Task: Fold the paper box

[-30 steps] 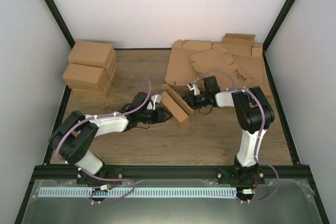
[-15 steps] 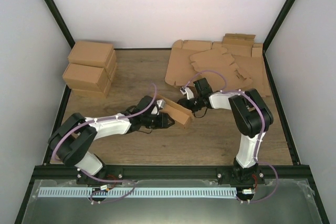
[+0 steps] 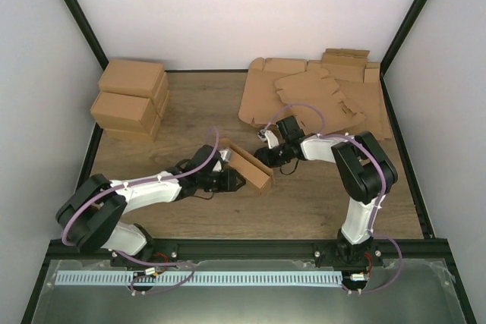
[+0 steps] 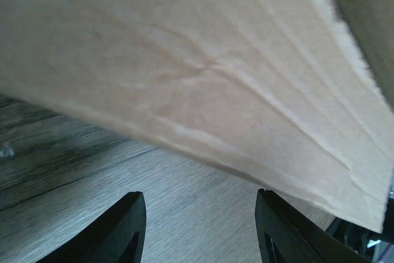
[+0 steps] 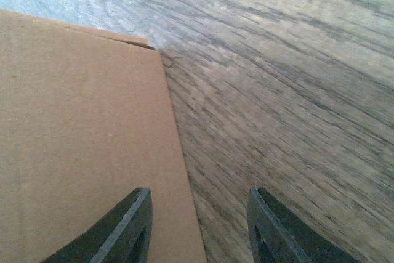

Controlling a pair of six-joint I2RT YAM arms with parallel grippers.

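Observation:
The paper box (image 3: 247,163) is a small brown cardboard carton lying slantwise on the wooden table between my two arms. My left gripper (image 3: 234,181) sits at its near-left side, open and empty; in the left wrist view the box wall (image 4: 203,72) fills the top, just above my fingertips (image 4: 132,214). My right gripper (image 3: 262,158) is at the box's back-right long side, open and empty; in the right wrist view the box's flat face (image 5: 80,140) lies under the left finger, bare table under the right one.
A stack of folded brown cartons (image 3: 130,98) stands at the back left. A pile of flat cardboard blanks (image 3: 319,96) lies at the back right. Black frame posts and white walls bound the table (image 3: 304,202).
The box has shifted slightly near-left. Both grippers moved toward the near side with it; the left arm has stretched out lower.

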